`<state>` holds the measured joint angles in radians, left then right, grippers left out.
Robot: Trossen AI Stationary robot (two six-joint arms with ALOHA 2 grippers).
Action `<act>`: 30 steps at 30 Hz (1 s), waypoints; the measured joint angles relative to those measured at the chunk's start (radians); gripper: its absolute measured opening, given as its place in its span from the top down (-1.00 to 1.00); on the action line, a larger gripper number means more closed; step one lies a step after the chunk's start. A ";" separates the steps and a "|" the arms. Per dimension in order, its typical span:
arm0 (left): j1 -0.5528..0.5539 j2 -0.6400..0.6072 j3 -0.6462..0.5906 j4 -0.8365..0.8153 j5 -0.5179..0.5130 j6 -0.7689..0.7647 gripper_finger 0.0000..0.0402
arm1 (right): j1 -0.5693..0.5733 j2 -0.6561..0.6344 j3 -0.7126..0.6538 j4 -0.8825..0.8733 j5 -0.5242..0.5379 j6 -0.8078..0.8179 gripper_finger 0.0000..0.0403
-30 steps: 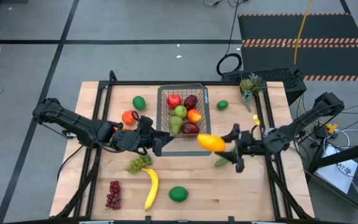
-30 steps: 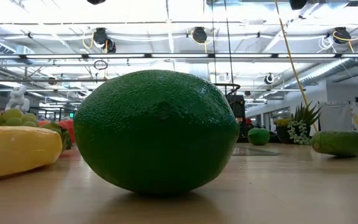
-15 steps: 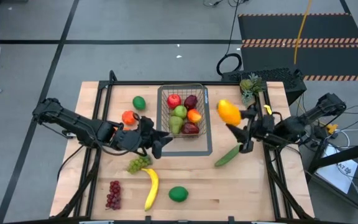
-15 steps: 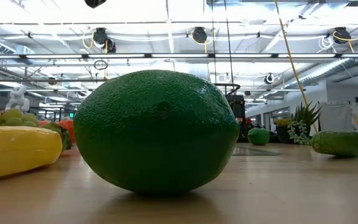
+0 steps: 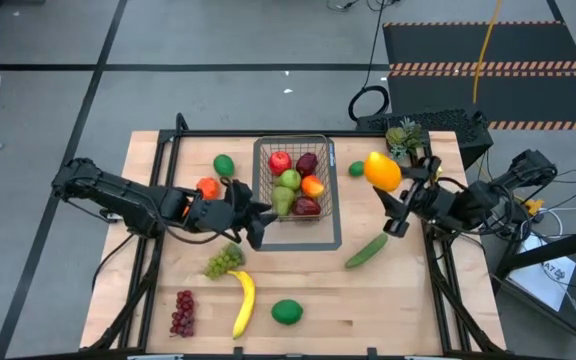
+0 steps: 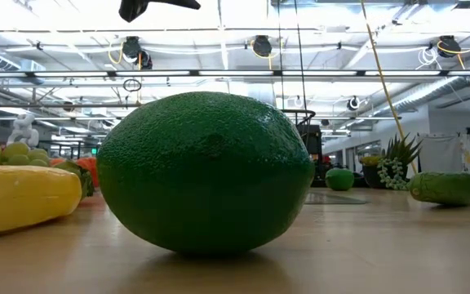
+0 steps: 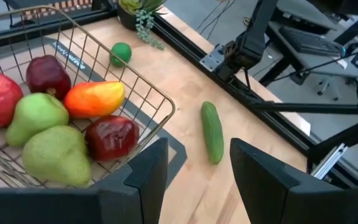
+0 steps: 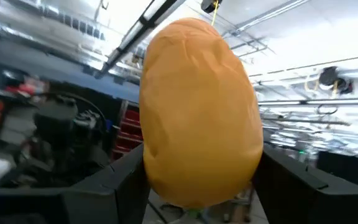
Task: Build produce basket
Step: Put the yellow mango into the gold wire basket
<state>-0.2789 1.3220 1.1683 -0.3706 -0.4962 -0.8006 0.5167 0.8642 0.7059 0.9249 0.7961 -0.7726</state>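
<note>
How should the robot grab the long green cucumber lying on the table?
Best guess: pinch the cucumber across its thin middle, coming straight down from above. It lies flat and slanted on bare wood, clear of the basket, so turn the fingers to sit across its length, not along it.

Wooden table [image 5: 408, 300] bears basket [image 5: 293, 148], banana [image 5: 243, 303], cucumber [image 5: 366, 250].

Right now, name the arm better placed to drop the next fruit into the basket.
Right: its gripper already holds the yellow-orange mango beside the basket; left gripper is empty.
</note>
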 joint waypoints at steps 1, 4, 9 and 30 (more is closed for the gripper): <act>0.003 0.000 0.000 0.001 0.000 -0.013 0.13 | 0.001 0.000 0.000 0.000 0.004 -0.022 -0.18; 0.015 0.000 0.000 0.000 -0.001 -0.040 0.13 | 0.008 0.000 0.000 -0.002 0.006 -0.106 -0.18; 0.039 0.000 0.000 0.002 -0.001 -0.109 0.13 | 0.022 -0.001 0.002 0.022 0.071 -0.226 -0.18; 0.051 0.000 0.000 0.005 -0.006 -0.383 0.13 | 0.020 -0.008 0.003 -0.060 0.119 -0.648 -0.18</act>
<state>-0.2283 1.3220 1.1683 -0.3658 -0.5026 -1.1839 0.5365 0.8566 0.7094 0.8647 0.9150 -1.4204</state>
